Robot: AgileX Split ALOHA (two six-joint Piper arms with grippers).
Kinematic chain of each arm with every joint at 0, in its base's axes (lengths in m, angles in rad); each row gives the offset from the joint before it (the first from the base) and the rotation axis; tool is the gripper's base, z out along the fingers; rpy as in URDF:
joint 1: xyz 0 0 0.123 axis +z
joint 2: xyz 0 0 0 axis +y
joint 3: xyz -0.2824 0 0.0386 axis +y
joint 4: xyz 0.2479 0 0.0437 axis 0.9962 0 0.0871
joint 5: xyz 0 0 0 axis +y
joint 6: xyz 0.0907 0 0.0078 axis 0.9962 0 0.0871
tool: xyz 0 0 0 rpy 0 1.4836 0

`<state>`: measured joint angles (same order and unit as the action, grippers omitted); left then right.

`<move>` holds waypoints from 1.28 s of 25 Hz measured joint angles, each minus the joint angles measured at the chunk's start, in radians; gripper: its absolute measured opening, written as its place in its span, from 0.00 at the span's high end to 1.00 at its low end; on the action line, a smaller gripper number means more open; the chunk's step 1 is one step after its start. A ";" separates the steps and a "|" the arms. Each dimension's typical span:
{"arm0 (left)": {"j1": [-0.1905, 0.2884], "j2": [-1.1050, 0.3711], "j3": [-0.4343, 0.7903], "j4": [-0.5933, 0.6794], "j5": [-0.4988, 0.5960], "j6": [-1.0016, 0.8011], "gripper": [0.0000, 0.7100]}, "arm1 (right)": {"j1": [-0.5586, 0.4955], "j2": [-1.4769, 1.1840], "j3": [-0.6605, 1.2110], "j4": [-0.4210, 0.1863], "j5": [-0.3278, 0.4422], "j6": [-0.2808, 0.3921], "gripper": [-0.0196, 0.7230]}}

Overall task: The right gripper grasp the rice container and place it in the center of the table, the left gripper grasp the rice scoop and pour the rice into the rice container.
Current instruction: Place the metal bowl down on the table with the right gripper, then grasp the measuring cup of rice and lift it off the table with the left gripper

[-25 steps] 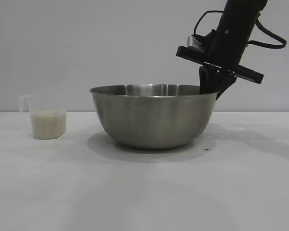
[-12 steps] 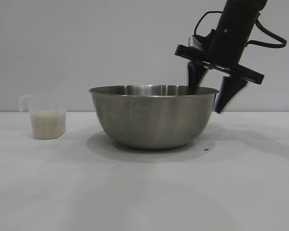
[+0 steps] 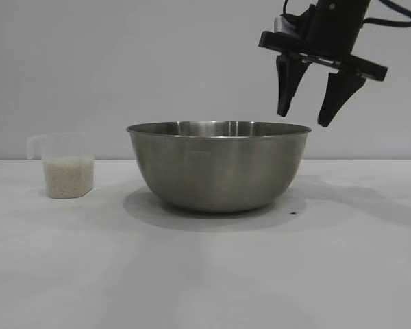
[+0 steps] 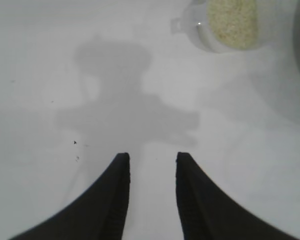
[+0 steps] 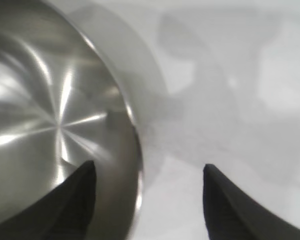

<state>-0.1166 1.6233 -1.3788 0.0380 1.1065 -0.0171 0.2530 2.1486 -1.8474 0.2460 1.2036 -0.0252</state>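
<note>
Step 1 looks done to you: rice container (image 3: pixel 218 166) sits on the counter (image 3: pixel 205 274) at frame centre in the exterior view, nothing gripping it. Right pincer (image 3: pixel 311 110) hangs at upper right of that frame, just above the container's right rim w/ a clear gap, jaws spread wide & holding nothing. In the right wrist view one finger (image 5: pixel 70 202) shows over the bowl's inside, the other over bare counter outside the rim.

Step in hand, as I judge it: handover to the left arm. Left pincer (image 4: pixel 151 170) isn't in the exterior view; the left wrist view shows it pointing down at bare counter, jaws partly open w/ a narrow gap, empty. The rice scoop (image 4: pixel 225 25) is at upper right of that view, well apart from the fingertips.

Next move calls for: you bring the left pincer across to the scoop, line the jaws up on the handle or wall, close, lift level so nothing spills, carry over the container rim, tip. Get the right arm clear of the rim first, I'd say.

Looks: container is brushed steel, round, thin rim, inside bare & shiny, no grains in it. Scoop (image 3: pixel 65 166) at mid left of the exterior view, upright, translucent, handle toward the left edge, rice (image 3: pixel 68 177) filling roughly the lower half.
</note>
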 joint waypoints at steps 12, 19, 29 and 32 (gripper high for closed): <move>0.000 0.000 0.000 -0.019 0.000 0.002 0.70 | 0.000 -0.053 0.000 -0.255 0.027 0.085 0.38; 0.000 0.000 0.000 -0.021 0.002 0.008 0.70 | -0.012 -0.065 0.000 -0.279 0.029 0.094 0.38; 0.000 0.000 0.000 -0.025 0.010 0.018 0.70 | -0.178 -0.112 0.000 -0.271 0.029 0.085 0.38; 0.000 0.000 0.000 -0.027 0.010 0.018 0.70 | -0.195 -0.118 0.000 -0.264 0.033 0.072 0.38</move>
<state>-0.1166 1.6233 -1.3788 0.0110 1.1166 0.0005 0.0576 2.0301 -1.8474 -0.0175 1.2367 0.0466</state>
